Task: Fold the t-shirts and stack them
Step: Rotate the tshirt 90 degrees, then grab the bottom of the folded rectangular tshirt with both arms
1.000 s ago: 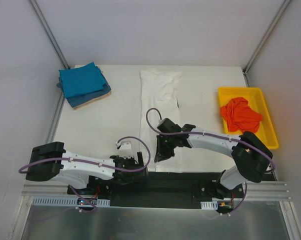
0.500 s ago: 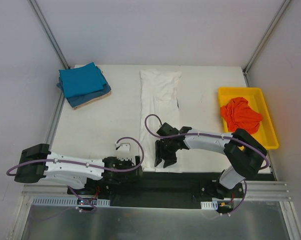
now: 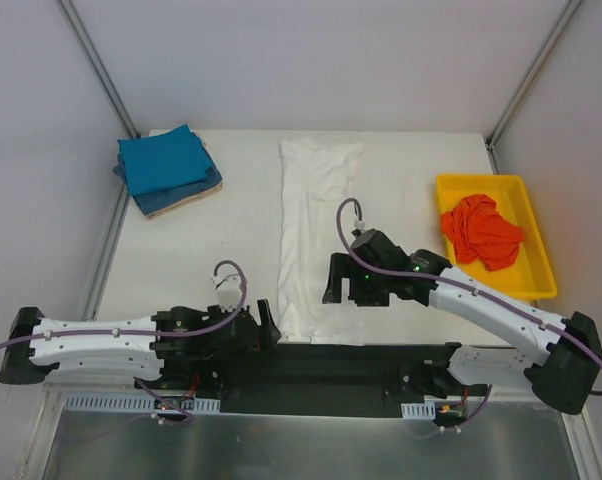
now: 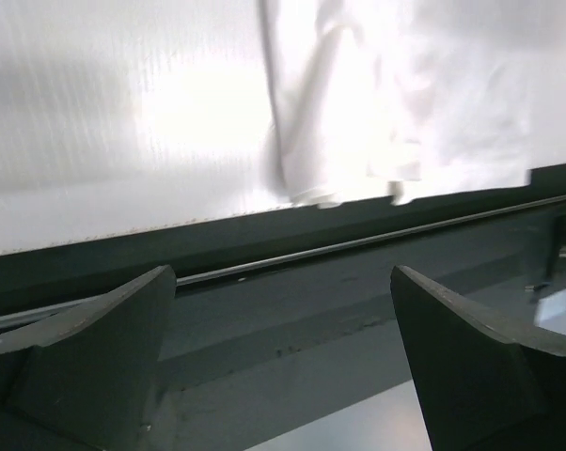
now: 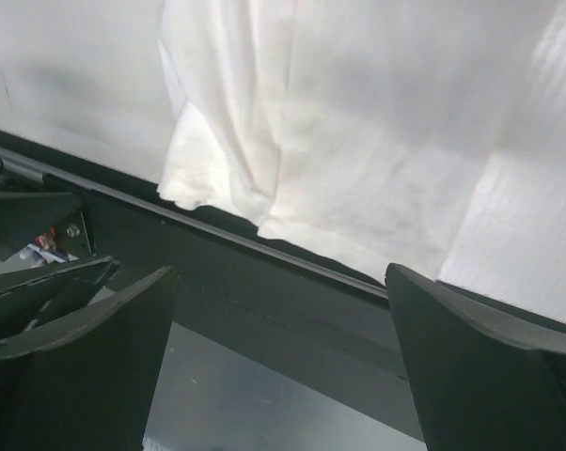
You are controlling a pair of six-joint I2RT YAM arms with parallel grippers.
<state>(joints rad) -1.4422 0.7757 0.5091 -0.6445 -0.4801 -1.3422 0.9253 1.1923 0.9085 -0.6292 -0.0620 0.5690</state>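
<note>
Just released: white shirt left as a long strip

The white shirt point(image 3: 316, 230) has been let go by the right claw point(image 3: 341, 293), which was pinched at its near end a second ago and is now spread wide beside its right side. The shirt is laid from the far edge of the table point(image 3: 201, 250) to the near edge, midway across. The left claw point(image 3: 265, 324) is held spread just left of the hem. A crosswise fold is judged next; the teal stack point(image 3: 166, 168) waits at the far left corner.

White t-shirt point(image 3: 316, 200) soft matt cloth; tray point(image 3: 478, 186) glossy yellow plastic
</note>
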